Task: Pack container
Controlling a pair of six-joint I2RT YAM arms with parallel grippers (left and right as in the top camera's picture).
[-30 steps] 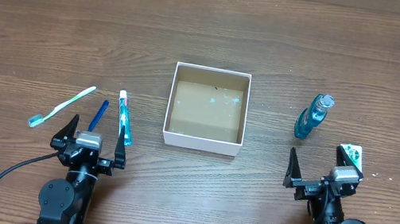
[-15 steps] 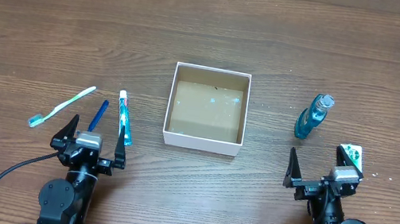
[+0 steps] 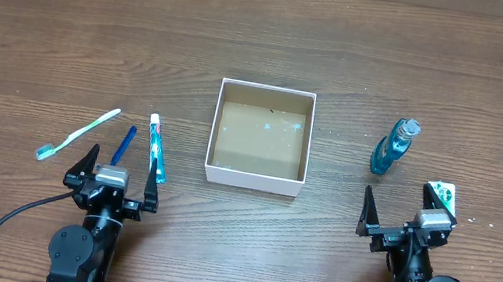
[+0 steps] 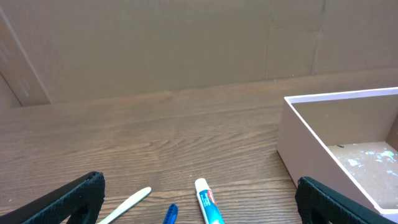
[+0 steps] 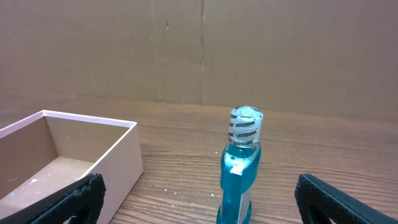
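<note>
The square white cardboard container (image 3: 253,180) is left unfilled, the left gripper (image 3: 114,180) and right gripper (image 3: 403,222) are held wide open, empty, so a first pickup seems called for.

Box (image 4: 300,155) at right, floor pale-flecked. Left of box: toothpaste (image 4: 208,205), blue item (image 4: 170,214), toothbrush (image 4: 127,204). Fingers (image 4: 68,200) spread wide.

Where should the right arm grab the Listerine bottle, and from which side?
Grip the blue body of the bottle, below the narrower wrapped cap, probably coming in level from the near side with the right gripper. It stands upright, ahead between the open fingers, and clear of the container, so a side pinch across the body looks safest.
</note>
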